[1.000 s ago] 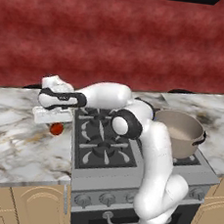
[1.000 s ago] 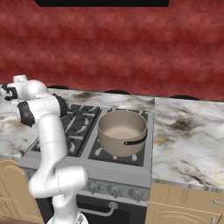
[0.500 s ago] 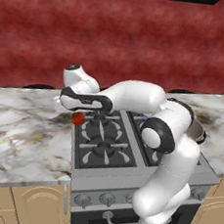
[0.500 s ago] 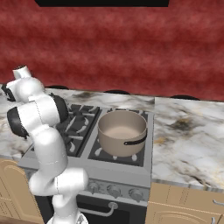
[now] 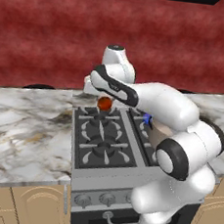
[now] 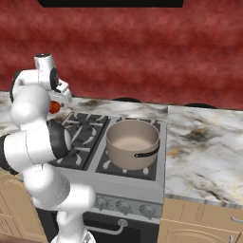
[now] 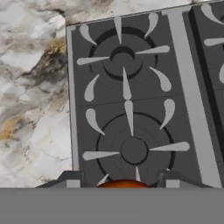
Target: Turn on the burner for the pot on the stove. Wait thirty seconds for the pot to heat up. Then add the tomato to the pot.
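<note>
My gripper (image 5: pixel 104 99) is shut on the tomato (image 5: pixel 104 103), a small glossy red-orange ball, and holds it above the back left burner of the stove (image 5: pixel 104 150). From the right base view the tomato (image 6: pixel 54 107) hangs left of the pot (image 6: pixel 133 142), with a gap between them. The pot is wide, grey-tan and pale inside, and stands on the front right burner. A small blue glow (image 5: pixel 146 119) marks the lit burner beside my arm. In the hand view the tomato (image 7: pixel 124 183) sits between my fingertips (image 7: pixel 72 178), over the two left burners.
Marble counter (image 5: pixel 24 123) runs left of the stove, and more counter (image 6: pixel 204 142) lies to its right. A row of knobs (image 6: pixel 123 206) and a bar handle line the stove's front. A red wall backs everything.
My arm has swung right from over the left counter to above the stove's back left burner, carrying the tomato with it. The pot has stayed put.
</note>
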Motion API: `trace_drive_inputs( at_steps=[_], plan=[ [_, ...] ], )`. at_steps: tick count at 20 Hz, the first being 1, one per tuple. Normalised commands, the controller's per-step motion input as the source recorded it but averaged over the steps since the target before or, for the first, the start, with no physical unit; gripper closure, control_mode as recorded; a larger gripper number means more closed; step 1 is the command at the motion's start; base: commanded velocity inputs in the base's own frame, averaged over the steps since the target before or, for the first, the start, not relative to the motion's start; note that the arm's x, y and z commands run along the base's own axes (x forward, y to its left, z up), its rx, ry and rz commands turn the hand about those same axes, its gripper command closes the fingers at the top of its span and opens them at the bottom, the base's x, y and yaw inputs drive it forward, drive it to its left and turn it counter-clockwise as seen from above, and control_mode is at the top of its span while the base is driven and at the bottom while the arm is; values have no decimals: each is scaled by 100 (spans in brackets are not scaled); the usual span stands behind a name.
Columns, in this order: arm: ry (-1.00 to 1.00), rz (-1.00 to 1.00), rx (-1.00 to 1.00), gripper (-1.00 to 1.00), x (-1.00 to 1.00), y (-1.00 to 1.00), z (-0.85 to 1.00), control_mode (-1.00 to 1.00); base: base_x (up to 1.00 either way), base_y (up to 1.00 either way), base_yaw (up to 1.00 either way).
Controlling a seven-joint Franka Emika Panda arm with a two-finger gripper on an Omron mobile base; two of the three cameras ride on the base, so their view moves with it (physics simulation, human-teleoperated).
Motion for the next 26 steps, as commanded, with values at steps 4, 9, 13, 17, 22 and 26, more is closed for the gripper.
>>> trace_drive_inputs(
  at_steps=[4, 9, 13, 17, 22, 26],
  plan=[
    [10, -15, 10, 100, -12, -89, 100, -100, 0, 0, 0],
    [11, -17, 1, 100, -13, -99, 67, -100, 0, 0, 0],
    [8, -16, -6, 100, -5, -98, 1, -100, 0, 0, 0],
    [7, -16, -17, 100, 0, -99, -28, -100, 0, 0, 0],
    [13, -18, -12, 100, 0, -100, -33, -100, 0, 0, 0],
    [5, -14, -3, 100, 0, -95, -18, -100, 0, 0, 0]
  ],
)
